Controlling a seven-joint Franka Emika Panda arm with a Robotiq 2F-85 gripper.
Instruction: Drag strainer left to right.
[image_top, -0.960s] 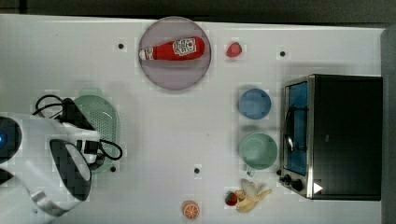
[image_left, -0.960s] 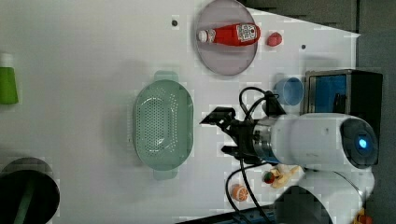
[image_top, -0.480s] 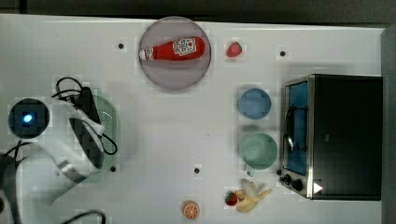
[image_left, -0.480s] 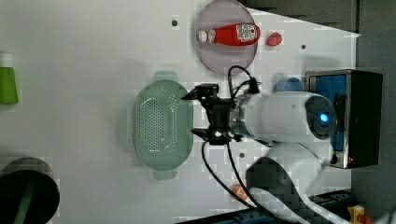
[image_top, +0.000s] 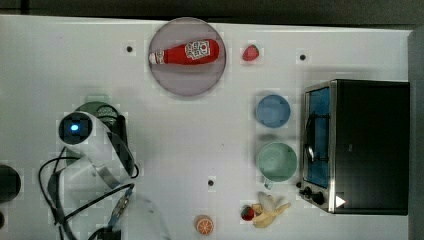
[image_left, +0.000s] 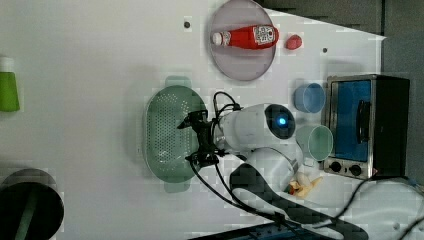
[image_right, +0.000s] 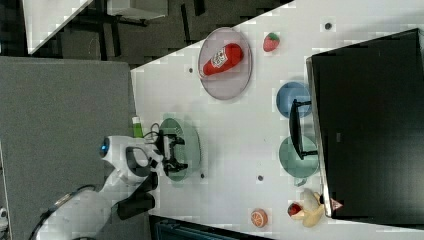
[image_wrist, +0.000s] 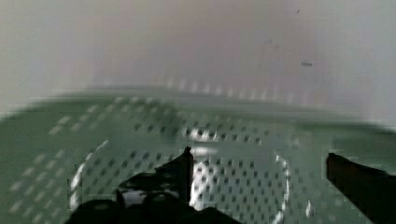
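One strainer (image_left: 167, 132) is counted, along with two round bowls: one blue bowl (image_top: 273, 110) and one green bowl (image_top: 276, 161). One plate (image_top: 188, 82) is seen, on which one ketchup bottle (image_top: 186, 52) is laid. Two strawberries are counted, one (image_top: 250, 52) beside the plate and one (image_top: 247, 213) by the single banana (image_top: 269, 209). One orange slice (image_top: 204, 225), one toaster oven (image_top: 367, 146) and one green bottle (image_left: 8, 91) are also counted.

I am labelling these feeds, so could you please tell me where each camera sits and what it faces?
Top view: overhead, facing the table; arm covers most of the strainer.
Left view: high up, looking down; end effector over the strainer's rim.
Right view: high, slanted; arm beside the toaster oven's table.
Wrist view: on the wrist, facing the perforated strainer.
Top and left views share the ketchup bottle.
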